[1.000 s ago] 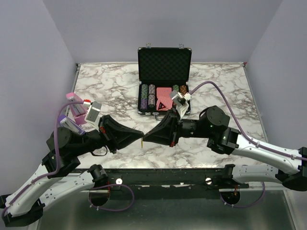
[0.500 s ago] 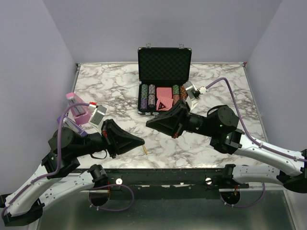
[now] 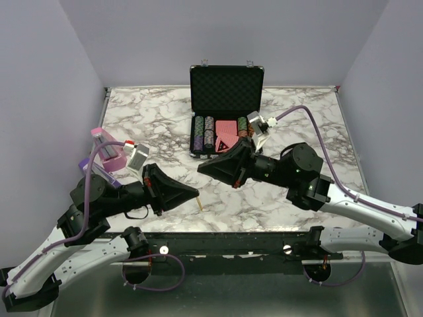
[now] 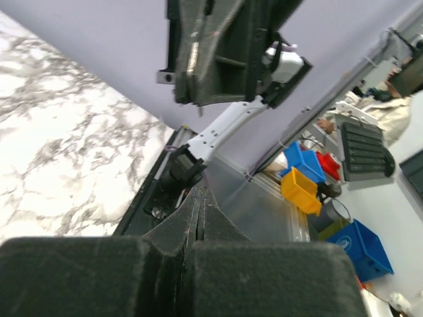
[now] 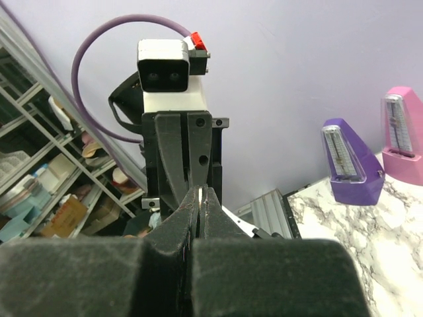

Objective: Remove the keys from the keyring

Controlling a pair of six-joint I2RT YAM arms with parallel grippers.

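Top external view: the left pincer (image 3: 194, 193) is held high over the near part of the marble desk (image 3: 297, 115). Its jaws are pressed together on the keyring (image 3: 198, 202), which shows as a short yellow-orange sliver slanting down from the fingertips. Gripping it by one end leaves the rest of the loop free, which I judge is the point, since the other arm then has something to pull against.

The right pincer (image 3: 202, 167) sits a little behind and apart from the left one, with the tips facing each other. Its own wrist view shows the pads closed to a hairline slit. I cannot tell whether a key is pinched there. No keys can be made out in any view, as they are too small and thin at this range, so how many are off the ring is unknown.

The open black chip case (image 3: 227, 86) lies further back on the desk, and a pink metronome (image 3: 106, 146) and a purple metronome (image 3: 92, 170) stand at the left edge, all well apart from the work. Holding the ring in the air above bare marble means a freed key would fall somewhere easy to find.
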